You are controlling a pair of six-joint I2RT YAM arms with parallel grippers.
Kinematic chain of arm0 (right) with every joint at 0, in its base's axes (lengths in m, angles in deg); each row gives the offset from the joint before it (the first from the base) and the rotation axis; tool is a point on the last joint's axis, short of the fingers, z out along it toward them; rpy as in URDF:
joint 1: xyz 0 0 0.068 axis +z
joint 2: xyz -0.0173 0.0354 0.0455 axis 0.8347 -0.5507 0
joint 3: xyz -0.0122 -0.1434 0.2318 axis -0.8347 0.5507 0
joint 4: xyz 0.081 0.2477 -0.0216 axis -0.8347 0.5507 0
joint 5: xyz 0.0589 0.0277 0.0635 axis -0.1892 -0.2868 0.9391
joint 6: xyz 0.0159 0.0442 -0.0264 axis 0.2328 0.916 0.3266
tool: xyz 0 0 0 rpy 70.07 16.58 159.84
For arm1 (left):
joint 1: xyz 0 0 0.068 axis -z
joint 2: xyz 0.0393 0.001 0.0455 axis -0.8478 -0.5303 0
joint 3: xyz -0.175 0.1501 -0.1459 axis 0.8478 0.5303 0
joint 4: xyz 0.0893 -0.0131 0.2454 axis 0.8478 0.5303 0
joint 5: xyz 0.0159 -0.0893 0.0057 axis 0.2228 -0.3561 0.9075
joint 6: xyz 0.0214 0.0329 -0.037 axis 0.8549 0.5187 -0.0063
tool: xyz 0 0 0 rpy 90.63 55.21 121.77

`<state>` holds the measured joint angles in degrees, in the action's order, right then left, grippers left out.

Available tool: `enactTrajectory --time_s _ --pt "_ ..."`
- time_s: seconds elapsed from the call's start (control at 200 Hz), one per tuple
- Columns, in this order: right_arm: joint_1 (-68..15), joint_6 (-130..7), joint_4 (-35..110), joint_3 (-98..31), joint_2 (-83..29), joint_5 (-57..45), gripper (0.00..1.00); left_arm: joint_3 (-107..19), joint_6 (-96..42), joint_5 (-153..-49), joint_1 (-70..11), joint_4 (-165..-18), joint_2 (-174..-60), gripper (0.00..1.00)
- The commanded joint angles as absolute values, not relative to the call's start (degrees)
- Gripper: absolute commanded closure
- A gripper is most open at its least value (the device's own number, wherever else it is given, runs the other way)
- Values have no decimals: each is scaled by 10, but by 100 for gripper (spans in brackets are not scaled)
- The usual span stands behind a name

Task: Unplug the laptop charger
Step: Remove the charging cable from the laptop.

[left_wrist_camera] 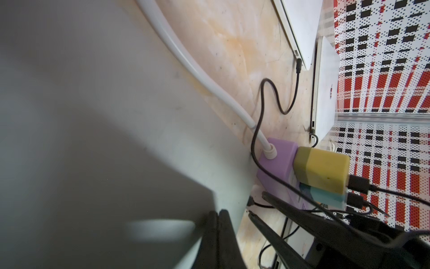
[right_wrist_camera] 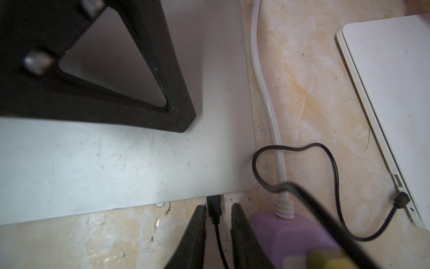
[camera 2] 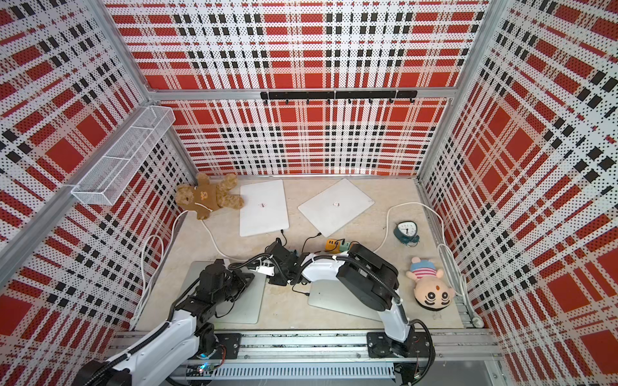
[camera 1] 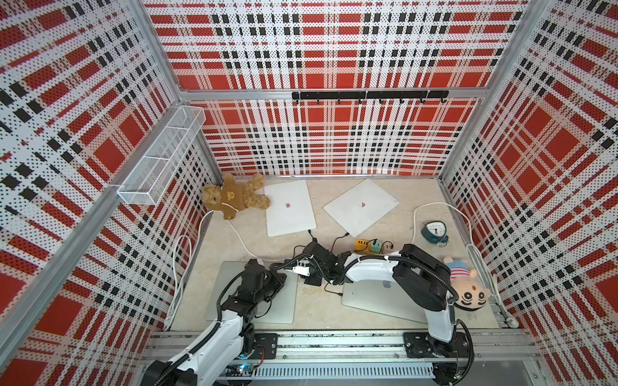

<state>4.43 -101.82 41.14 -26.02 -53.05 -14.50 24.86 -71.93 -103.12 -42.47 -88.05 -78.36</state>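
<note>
The laptop charger's black plug sits in the edge of the near left grey laptop, and its thin black cable runs back between my fingers. My right gripper straddles the plug, open. One finger touches the plug; a narrow gap shows at the other. In a top view this gripper is at the laptop's right edge. My left gripper is shut with nothing in it, its tips resting on the grey lid, close to the corner by the plug.
A purple power strip with a thick white cord lies right beside the plug, carrying yellow and teal chargers. Two white laptops lie behind, another grey one under my right arm. Teddy, clock, doll.
</note>
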Motion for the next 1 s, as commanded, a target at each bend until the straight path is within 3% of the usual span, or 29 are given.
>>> enactTrajectory --time_s 0.0,0.997 --pt "49 -1023 423 -274 -545 -148 78 260 -720 -1025 -422 -857 -780 100" --pt "43 -1008 501 -332 -590 -131 83 261 -719 -1021 -418 -853 -781 100"
